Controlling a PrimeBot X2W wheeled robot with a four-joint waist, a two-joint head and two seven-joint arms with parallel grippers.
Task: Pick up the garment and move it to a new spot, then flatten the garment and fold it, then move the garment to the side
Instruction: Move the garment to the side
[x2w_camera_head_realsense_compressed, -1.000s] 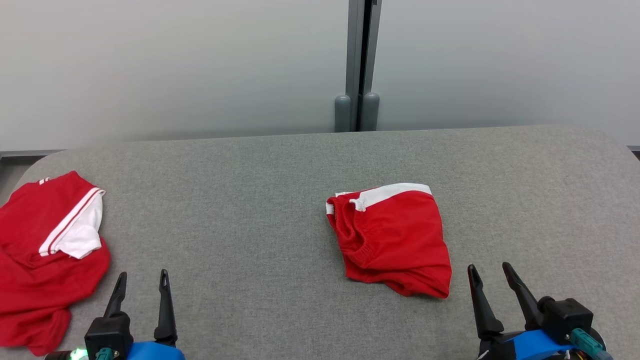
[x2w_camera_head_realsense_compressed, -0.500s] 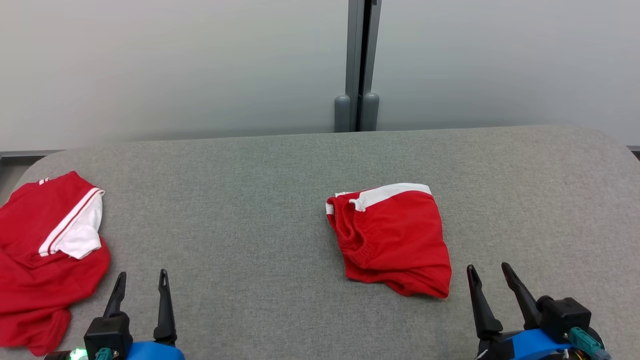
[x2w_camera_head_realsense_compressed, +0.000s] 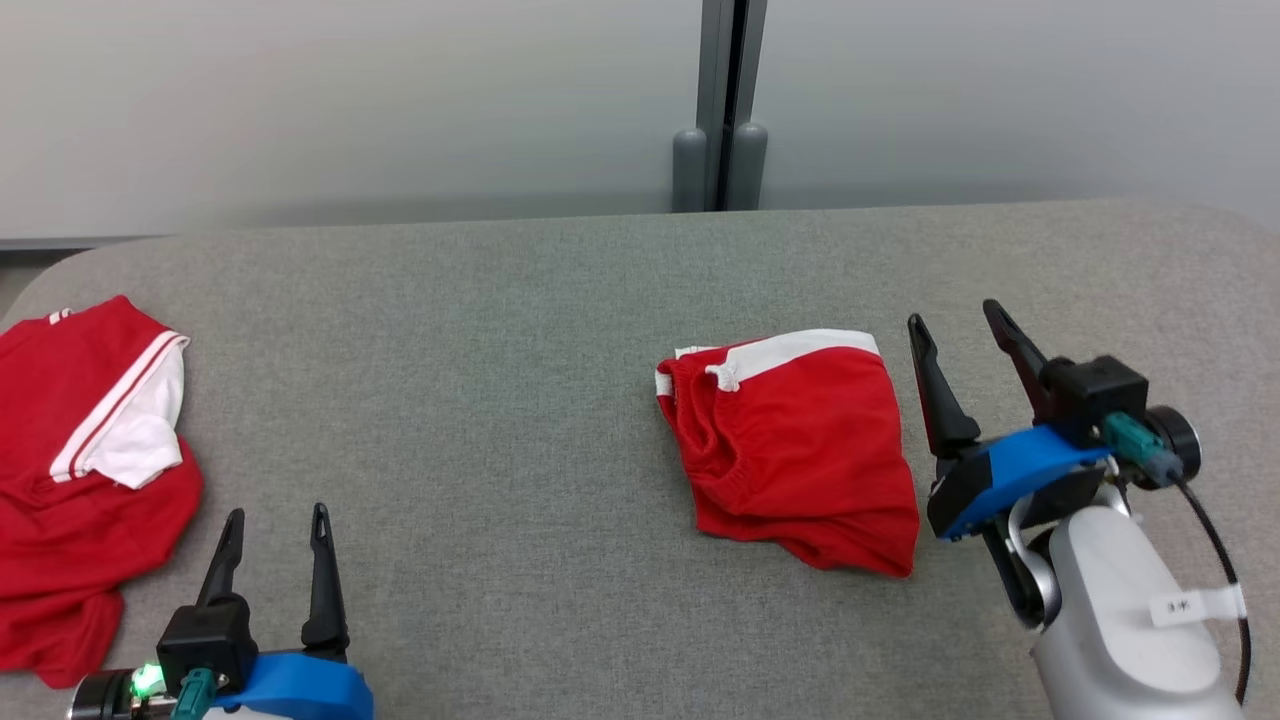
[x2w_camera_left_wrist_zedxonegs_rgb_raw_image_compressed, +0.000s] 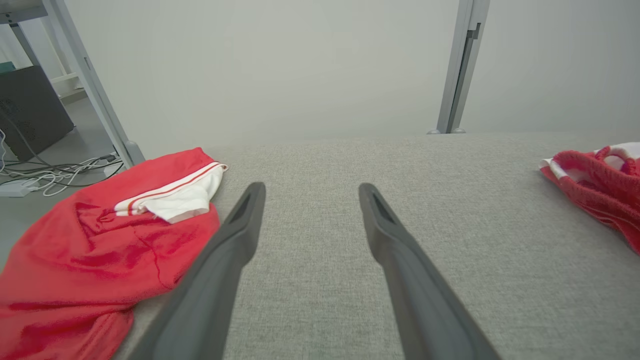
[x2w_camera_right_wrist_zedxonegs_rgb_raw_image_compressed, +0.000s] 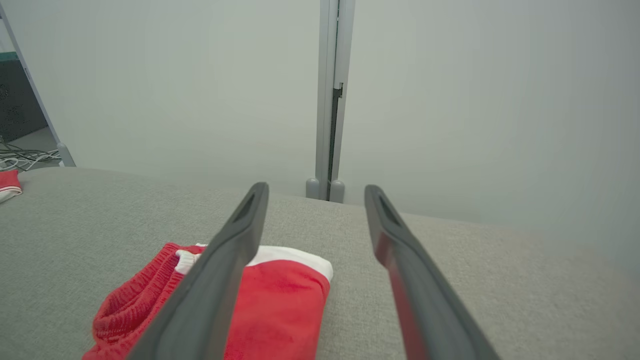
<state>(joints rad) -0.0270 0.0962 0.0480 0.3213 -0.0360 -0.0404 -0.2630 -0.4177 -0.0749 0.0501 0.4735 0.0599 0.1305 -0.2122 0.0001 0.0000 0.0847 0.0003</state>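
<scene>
Standing spread apart and empty, the right fingers (x2w_camera_head_realsense_compressed: 932, 385) sit just beside the right edge of the folded garment (x2w_camera_head_realsense_compressed: 800, 450), with a narrow gap between them. Bare grey surface (x2w_camera_head_realsense_compressed: 480, 380) extends ahead of these fingers and to their right as far as the rounded far edge. Beyond that edge stand pale wall panels and a grey post (x2w_camera_head_realsense_compressed: 720, 100).

The left fingers (x2w_camera_head_realsense_compressed: 322, 570) are also spread and hold nothing. They are near the front edge of the surface. Open surface lies ahead of them and to their right, up to the garment, which is well apart from them. A second red garment (x2w_camera_head_realsense_compressed: 80, 480) with a white striped sleeve lies loosely crumpled just to their left, at the left edge of the surface.

The garment is a pair of red shorts folded into a compact packet. A white band runs along its far edge. The ribbed elastic waistband faces away from the right fingers. The near corner is uneven and slightly bunched.
</scene>
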